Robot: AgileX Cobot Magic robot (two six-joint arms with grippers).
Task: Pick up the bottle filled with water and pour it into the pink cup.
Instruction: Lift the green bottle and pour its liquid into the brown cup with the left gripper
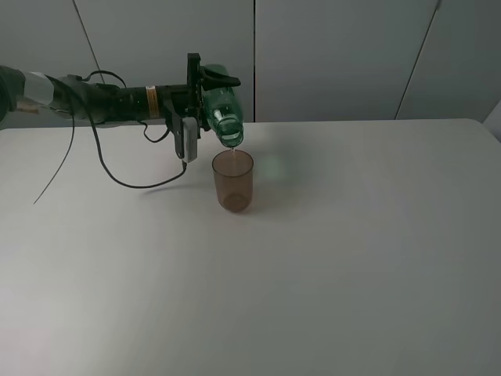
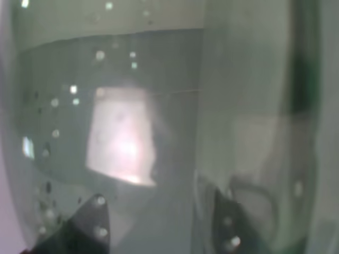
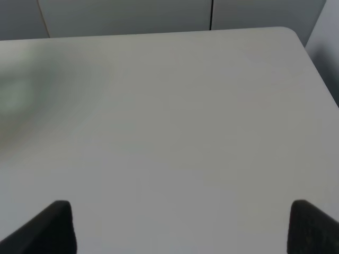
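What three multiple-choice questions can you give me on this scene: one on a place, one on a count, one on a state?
1. Where is the mouth of the bottle?
A. far right of the cup
B. just above the cup
C. pointing at the ceiling

2. How many cups stand on the table?
A. one
B. two
C. three

3. How is the bottle placed?
A. upright on the table
B. lying flat on the table
C. tilted neck-down in the left pincer

Answers:
1 B: in the high view the neck hangs right over the cup's rim.
2 A: only one cup shows on the table.
3 C: the left pincer is closed on the bottle in the air, with the neck lower than the base.
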